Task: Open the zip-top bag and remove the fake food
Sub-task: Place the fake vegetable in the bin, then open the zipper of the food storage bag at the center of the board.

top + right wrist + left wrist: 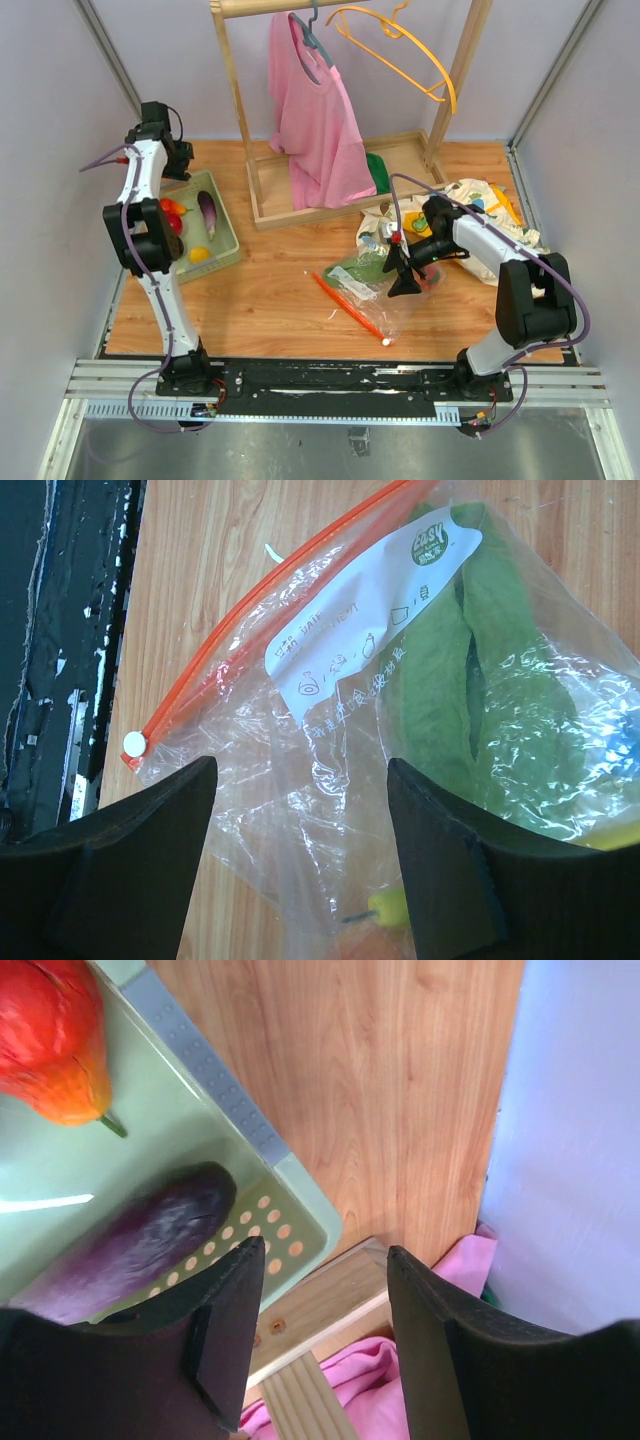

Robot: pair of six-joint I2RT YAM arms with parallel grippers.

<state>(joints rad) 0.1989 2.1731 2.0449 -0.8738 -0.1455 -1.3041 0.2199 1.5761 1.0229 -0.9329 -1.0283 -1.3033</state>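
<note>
**Overhead view.** Two arms stand on a wooden table (280, 290). The left pincer (183, 165) hangs at the far left corner of a pale green tray (228, 250). In the tray, just nearer than this pincer, lie pieces of fake food, among them a purple aubergine (208, 213), a red-orange piece (172, 220), a round red piece and a yellow fruit (199, 254).

The right pincer (405, 288) points down over the zip-top bag (370, 295), which lies flat in the middle of the table. The bag's orange-red zipper strip (345, 305) runs to this pincer's left. Beyond the pincer are a printed cloth (490, 200) and a wooden rack (300, 210) holding a pink shirt (315, 130).

**Left wrist view.** The left pincer's jaws are spread, with nothing between them. Below the gap are the rack's base board and a fold of the pink shirt. On the left finger's side is a corner of the tray, and the aubergine reaches under that finger. The red-orange piece lies farther ahead on the same side.

**Right wrist view.** The right pincer's jaws stand wide apart and grip nothing. The bag lies under and ahead of the gap. The zipper strip slants away ahead of the left finger, with a small white slider (133, 744) at its near end. A white label (360, 620) lies ahead of the gap. A green piece (480, 680) shows inside the bag ahead of the right finger. A yellow bit (390, 908) sits low in the gap, beside that finger. Whether either finger touches the plastic cannot be told.
</note>
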